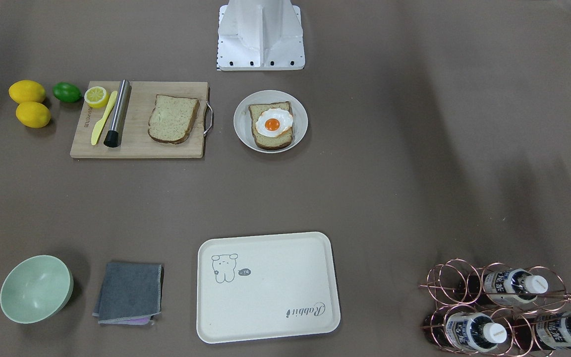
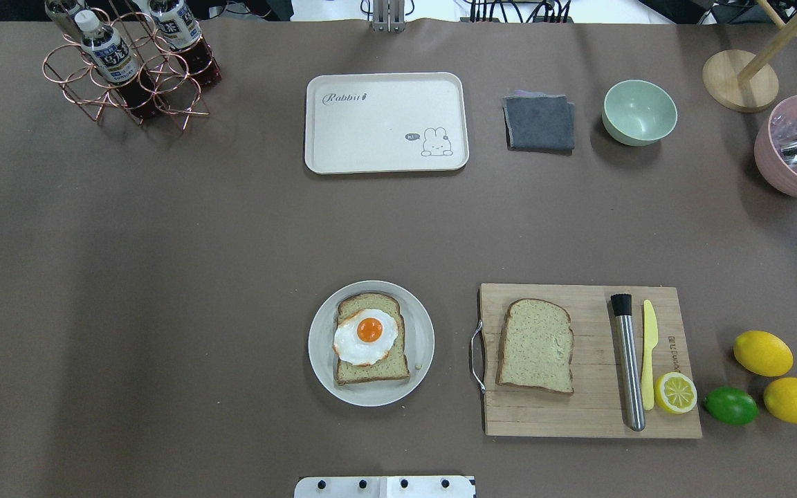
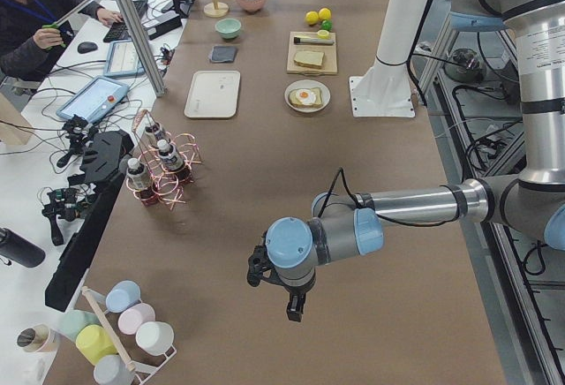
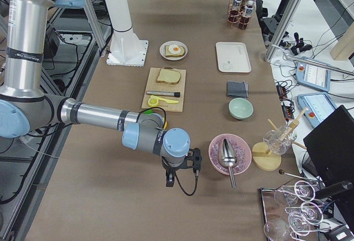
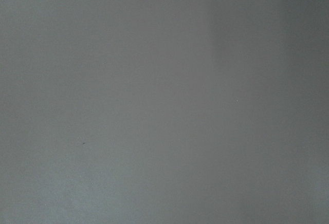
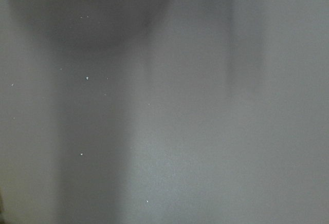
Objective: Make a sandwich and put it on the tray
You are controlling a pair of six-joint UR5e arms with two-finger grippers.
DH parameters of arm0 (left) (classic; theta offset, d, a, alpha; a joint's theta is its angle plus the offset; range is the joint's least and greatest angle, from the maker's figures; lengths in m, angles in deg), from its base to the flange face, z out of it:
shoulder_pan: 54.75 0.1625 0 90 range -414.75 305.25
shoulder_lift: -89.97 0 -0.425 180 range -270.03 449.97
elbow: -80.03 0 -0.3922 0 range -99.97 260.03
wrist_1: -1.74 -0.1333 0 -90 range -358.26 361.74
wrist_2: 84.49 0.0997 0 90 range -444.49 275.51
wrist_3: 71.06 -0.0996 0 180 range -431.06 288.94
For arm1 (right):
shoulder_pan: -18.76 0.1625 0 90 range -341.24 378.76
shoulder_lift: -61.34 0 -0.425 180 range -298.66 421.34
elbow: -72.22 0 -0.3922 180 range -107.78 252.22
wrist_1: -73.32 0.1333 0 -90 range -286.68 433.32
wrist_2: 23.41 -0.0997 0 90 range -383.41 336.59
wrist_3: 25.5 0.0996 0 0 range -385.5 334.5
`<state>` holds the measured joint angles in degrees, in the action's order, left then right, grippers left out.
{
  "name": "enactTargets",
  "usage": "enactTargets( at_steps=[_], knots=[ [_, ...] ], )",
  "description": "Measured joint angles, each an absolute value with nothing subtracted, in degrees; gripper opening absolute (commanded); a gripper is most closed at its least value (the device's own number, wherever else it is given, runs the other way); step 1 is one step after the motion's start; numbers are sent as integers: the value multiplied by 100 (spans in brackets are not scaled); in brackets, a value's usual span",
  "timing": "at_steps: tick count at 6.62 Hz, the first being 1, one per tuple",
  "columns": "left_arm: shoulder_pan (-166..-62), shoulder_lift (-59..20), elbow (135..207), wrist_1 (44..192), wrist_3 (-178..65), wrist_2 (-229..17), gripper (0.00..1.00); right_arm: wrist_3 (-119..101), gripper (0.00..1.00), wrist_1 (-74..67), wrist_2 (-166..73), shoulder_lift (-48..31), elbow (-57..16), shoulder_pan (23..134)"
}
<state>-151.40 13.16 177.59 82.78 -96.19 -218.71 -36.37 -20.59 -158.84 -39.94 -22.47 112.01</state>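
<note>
One slice of wholegrain bread lies on a round white plate with the fried egg on top. A second slice lies bare on the wooden cutting board. The cream tray sits at the far middle of the table with nothing on it. My left gripper hangs over bare table, far off at the left end. My right gripper hangs far off at the right end, near a pink bowl. Both are open.
A metal rod, a yellow knife and a lemon half lie on the board. Two lemons and a lime lie beside it. A grey cloth, a green bowl and a bottle rack stand along the far side.
</note>
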Motion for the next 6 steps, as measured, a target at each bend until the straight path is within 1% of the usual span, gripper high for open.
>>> enactTargets(
  at_steps=[6],
  knots=[
    [-15142,1307,17773,8280,-9619,-21870,99,-3597,100,-2122,-14740,-3696,-2400,10690]
  ],
)
